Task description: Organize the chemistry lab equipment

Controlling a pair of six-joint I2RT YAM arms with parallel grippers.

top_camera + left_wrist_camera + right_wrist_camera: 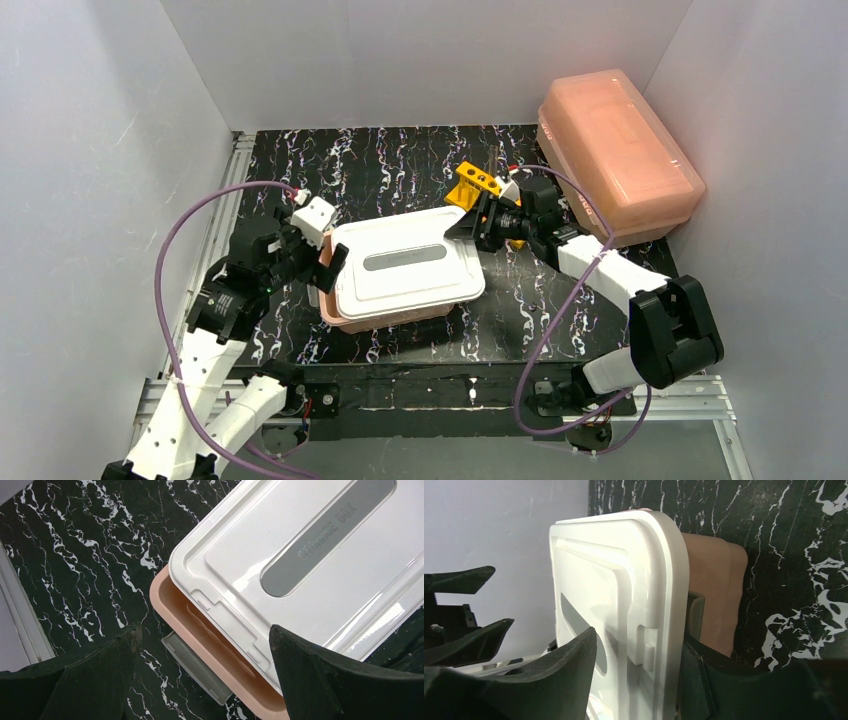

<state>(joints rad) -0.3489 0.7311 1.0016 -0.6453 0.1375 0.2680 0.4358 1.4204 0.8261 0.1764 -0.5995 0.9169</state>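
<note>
The right end effector (470, 225) (640, 637) has its jaws partway apart, astride the right-hand end of the white lid (400, 285) (624, 570). One finger (559, 680) is over the lid's top face and the other (709, 685) is beside its rim and the grey latch (694, 610) below. The upper finger looks to stand clear of the lid, so nothing is clamped. The lid lies on a pink tub (390, 318) (714, 580), whose end wall shows just past the lower finger.

Just beyond this end effector, on its far side and very near it, stands the yellow six-hole tube rack (474, 186) on the black marbled table (390, 170). What looks like a thin dark rod (497, 160) rises from the rack. Farther out to the right, well apart, a second pink tub (620, 150) rests against the wall with its base turned up.

The left end effector (330, 262) (204, 630) is spread as wide as it goes and holds nothing. Its two dark fingers (100, 680) flank the far left corner of the same tub (170, 600). Between them lie the pink rim, another grey latch (197, 667) hanging at the tub's end, and the corner of the lid (310, 605), which sits slightly askew so that a strip of the tub's rim shows. The lid's grey strip reads "STORAGE BOX". The rack is across the whole lid from this end effector, at the far right.
</note>
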